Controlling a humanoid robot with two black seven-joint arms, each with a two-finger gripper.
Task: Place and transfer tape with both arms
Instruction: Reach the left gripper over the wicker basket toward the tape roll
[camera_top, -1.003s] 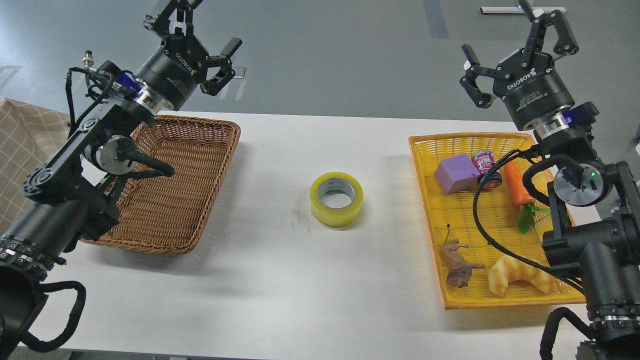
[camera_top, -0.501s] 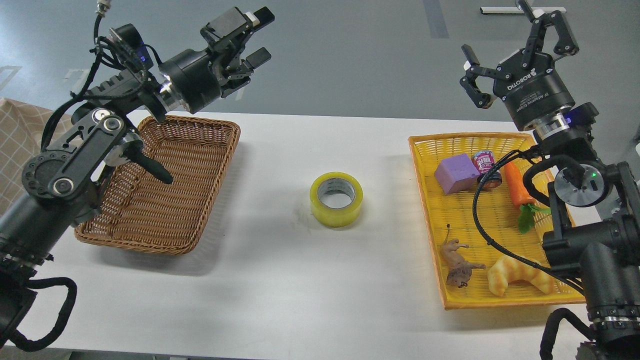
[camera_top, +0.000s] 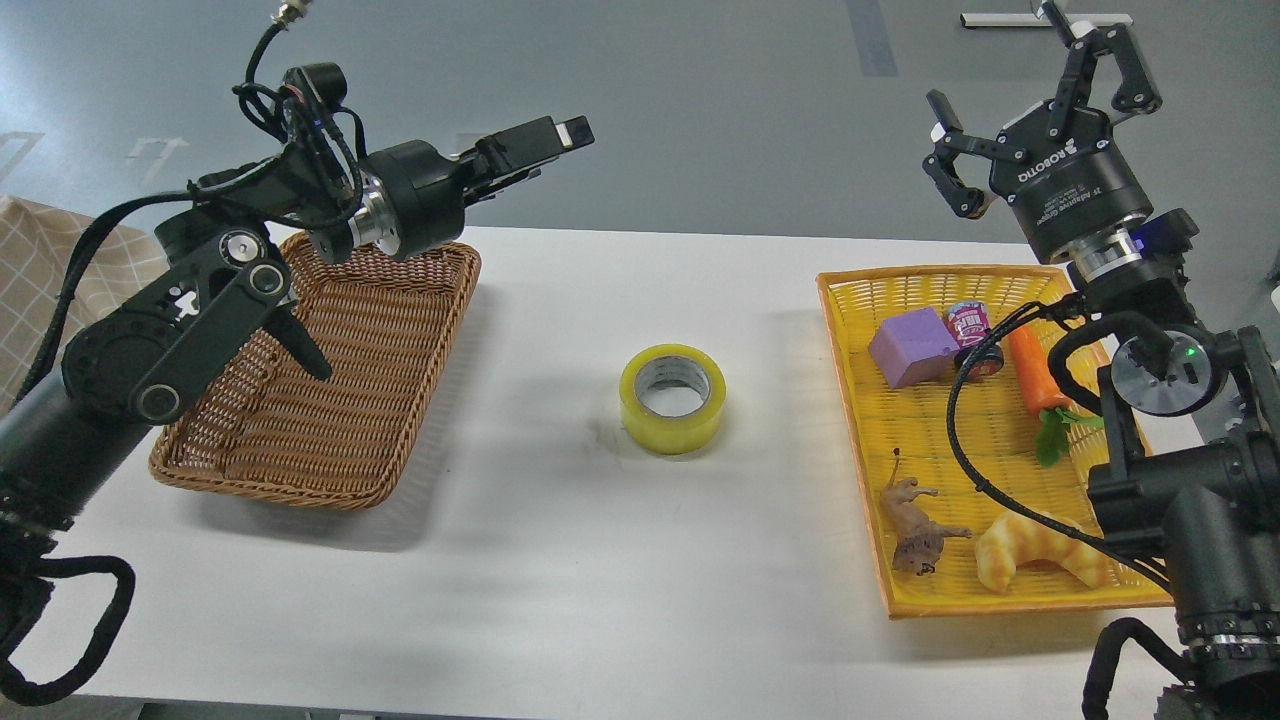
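The tape (camera_top: 672, 432), a yellowish roll with a grey-white core, lies flat on the white table (camera_top: 600, 580) at its middle, touched by nothing. My left gripper (camera_top: 545, 150) hangs above the table's far edge, up and to the left of the tape, over the right corner of the brown wicker basket. It points right, is seen side-on with its fingers wide open, and is empty. My right gripper (camera_top: 1040, 85) is raised above the far end of the yellow basket, open and empty, well to the right of the tape.
The brown wicker basket (camera_top: 330, 400) stands at the left. The yellow basket (camera_top: 850, 400) at the right holds a purple block (camera_top: 910, 347), a small can (camera_top: 968, 322), a carrot (camera_top: 1028, 365), an animal toy (camera_top: 915, 530) and a croissant toy (camera_top: 1035, 560).
My left arm has swung its gripper from pointing upward to pointing right, and has moved it right and lower toward the table's middle. The right gripper and the tape have barely moved.
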